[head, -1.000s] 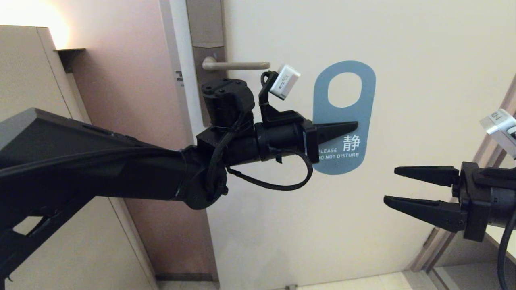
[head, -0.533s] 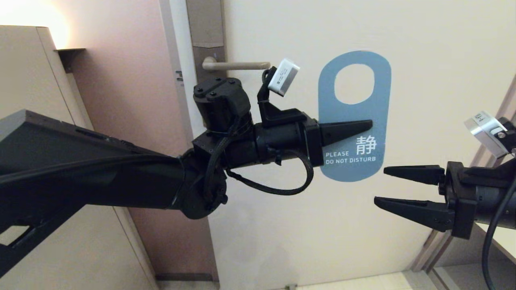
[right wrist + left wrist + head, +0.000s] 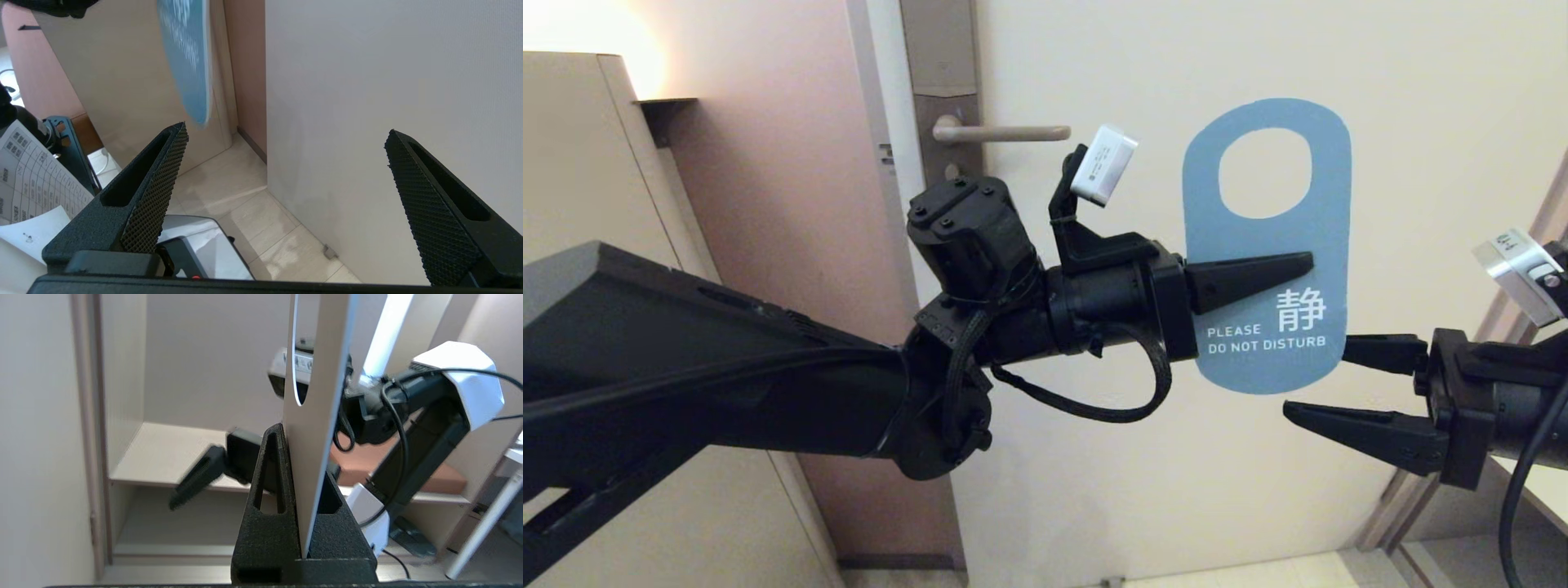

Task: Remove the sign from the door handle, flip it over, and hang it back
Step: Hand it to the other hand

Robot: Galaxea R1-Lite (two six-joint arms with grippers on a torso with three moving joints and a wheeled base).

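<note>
The left gripper (image 3: 1303, 265) has its jaws clenched on the sign (image 3: 1266, 237), which is upright before the door, blue face outward, off the handle (image 3: 1005, 132). The right gripper (image 3: 1319, 380) waits near the sign's lower edge, jaws spread wide.

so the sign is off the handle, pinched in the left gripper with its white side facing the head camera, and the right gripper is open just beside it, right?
One detail is wrong: the head view shows the sign turning its blue face, with white text, to the camera, not the white one. The rest holds: it is off the door handle, pinched in the left gripper, with the right gripper open beside it.
</note>
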